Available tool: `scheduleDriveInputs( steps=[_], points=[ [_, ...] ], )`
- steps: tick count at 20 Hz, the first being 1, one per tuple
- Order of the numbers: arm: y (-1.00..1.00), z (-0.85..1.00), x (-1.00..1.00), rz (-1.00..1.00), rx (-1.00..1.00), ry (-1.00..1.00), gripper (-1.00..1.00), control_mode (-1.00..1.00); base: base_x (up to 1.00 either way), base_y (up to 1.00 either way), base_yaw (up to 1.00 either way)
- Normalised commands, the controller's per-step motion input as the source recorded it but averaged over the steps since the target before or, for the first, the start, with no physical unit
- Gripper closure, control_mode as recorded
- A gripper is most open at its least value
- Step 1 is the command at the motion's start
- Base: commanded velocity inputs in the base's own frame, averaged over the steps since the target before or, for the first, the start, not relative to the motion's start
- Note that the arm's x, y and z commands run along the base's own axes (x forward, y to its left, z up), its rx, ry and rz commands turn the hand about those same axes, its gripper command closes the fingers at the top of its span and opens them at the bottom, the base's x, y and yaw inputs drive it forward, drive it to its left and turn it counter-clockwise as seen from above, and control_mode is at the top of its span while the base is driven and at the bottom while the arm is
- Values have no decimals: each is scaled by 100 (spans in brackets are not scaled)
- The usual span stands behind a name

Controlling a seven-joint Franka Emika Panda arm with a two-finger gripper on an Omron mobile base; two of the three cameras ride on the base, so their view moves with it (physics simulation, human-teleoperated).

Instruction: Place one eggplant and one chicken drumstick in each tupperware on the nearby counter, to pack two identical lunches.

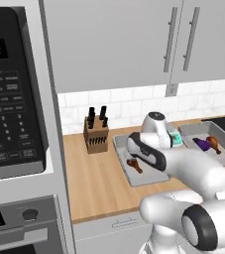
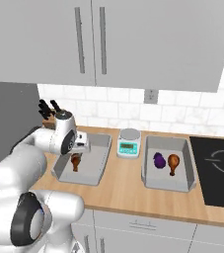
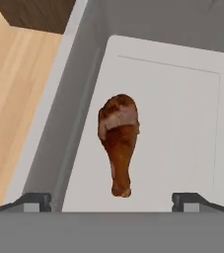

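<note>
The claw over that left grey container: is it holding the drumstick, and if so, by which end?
Nothing is held. The claw is open, its tips wide apart, and the drumstick lies free on the floor of the container between them.

Everything I see is lit evenly and brightly, with no single lamp apparent. My base views are slightly soft and pixelated. Beneath my hand the drumstick (image 3: 119, 143) looks sharp enough yet casts hardly any shadow on the pale tupperware (image 3: 182, 123) floor. No glare, no edge warping.
</note>
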Motion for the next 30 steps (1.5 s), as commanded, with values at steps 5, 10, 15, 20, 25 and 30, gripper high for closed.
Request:
scheduleDriveInputs(
  steps=[5,10,15,20,25,30],
  points=[
    [-29,99,-87,0,2,-6,-100,-100,0,0,0],
    [-43,99,-96,0,2,-6,-100,-100,0,0,0],
    [-6,100,-97,0,0,-3,-100,-100,0,0,0],
    [-2,99,-84,-1,0,0,-100,-100,0,0,0],
    [2,45,-59,-17,0,-20,-100,-100,0,0,0],
    [2,44,-55,-11,0,-24,-100,-100,0,0,0]
  ],
)
